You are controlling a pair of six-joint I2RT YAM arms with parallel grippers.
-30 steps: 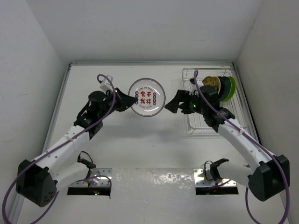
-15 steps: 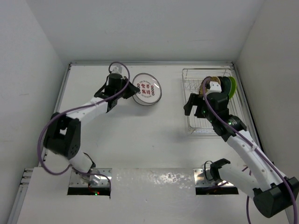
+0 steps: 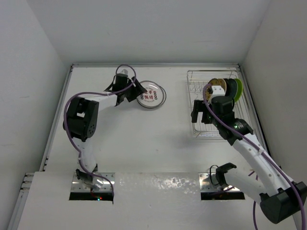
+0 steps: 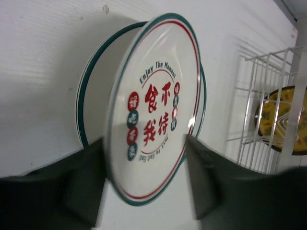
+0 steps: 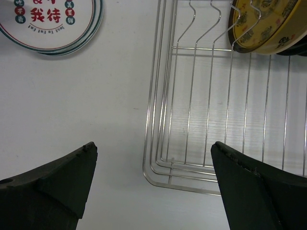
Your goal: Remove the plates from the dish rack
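Observation:
A white plate with red characters [image 4: 153, 100] tilts against a second green-rimmed white plate [image 4: 85, 110] lying on the table; from above they read as one stack [image 3: 152, 95]. My left gripper [image 4: 144, 143] [image 3: 137, 92] is open, its fingers standing either side of the tilted plate's lower rim. The dish rack [image 3: 211, 125] [image 5: 192, 96] sits at the right. An amber-brown plate [image 3: 217, 86] [image 5: 266, 24], a black one and a lime green plate [image 3: 238, 89] stand at its far end. My right gripper [image 3: 199, 115] [image 5: 153, 146] hangs wide open and empty over the rack's near-left corner.
White walls close in the table at the back and on both sides. The rack's near rows of prongs [image 5: 206, 28] hold nothing. Bare tabletop [image 3: 144, 139] stretches between the plate stack and the arm bases.
My left arm swung to the back of the table, lowered the red-character plate onto the other plate, and its jaws came apart. My right gripper drew back over the rack, staying open.

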